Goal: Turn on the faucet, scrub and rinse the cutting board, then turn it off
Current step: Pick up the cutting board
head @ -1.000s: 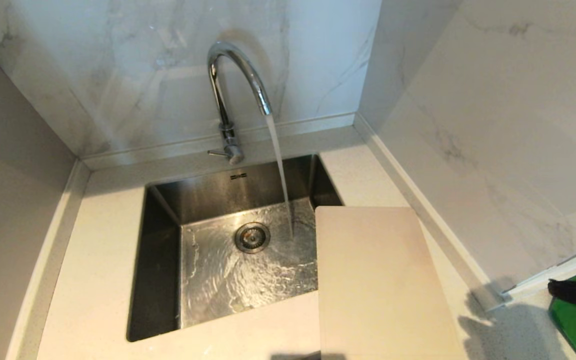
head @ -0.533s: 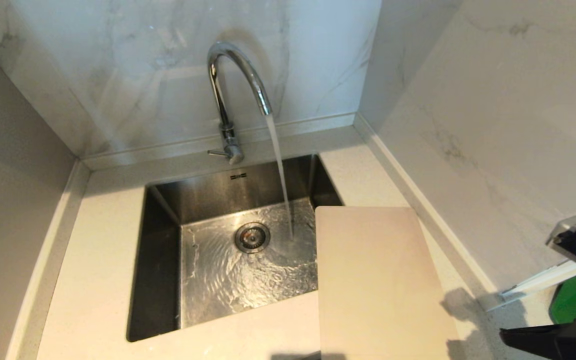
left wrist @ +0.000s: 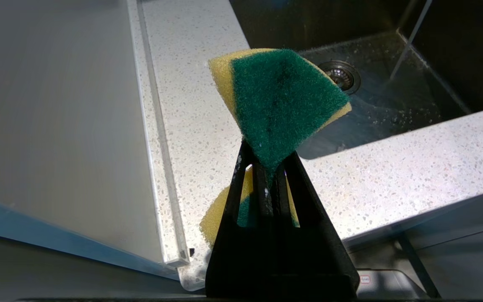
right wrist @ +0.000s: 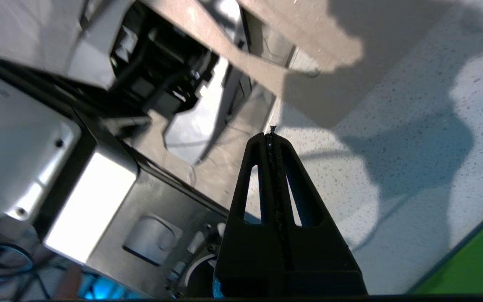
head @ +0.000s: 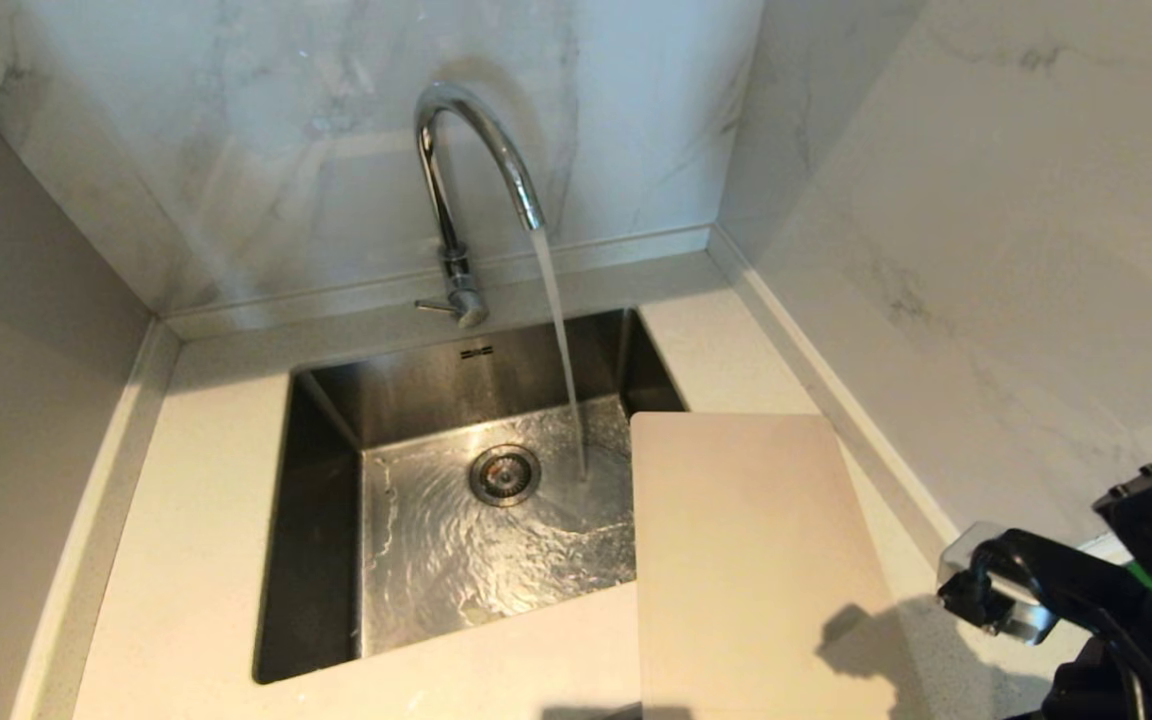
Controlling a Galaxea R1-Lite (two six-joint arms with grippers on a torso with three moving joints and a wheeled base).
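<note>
Right of the sink [head: 316,520]: cutting board [head: 751,560] flat on counter, one corner overhanging basin. Likely stiff, slick once wet; best pinched at overhanging edge. Right gripper [right wrist: 271,136] pressed together, empty. Left gripper [left wrist: 268,161] clamped on sponge [left wrist: 281,98].

Water runs from the faucet [head: 466,170] into the sink [head: 321,500]; the cutting board [head: 756,560] lies on its right, on the worktop [head: 186,560]

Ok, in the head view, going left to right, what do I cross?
Left wall → faucet lever → drain → water stream → cutting board → right arm.
</note>
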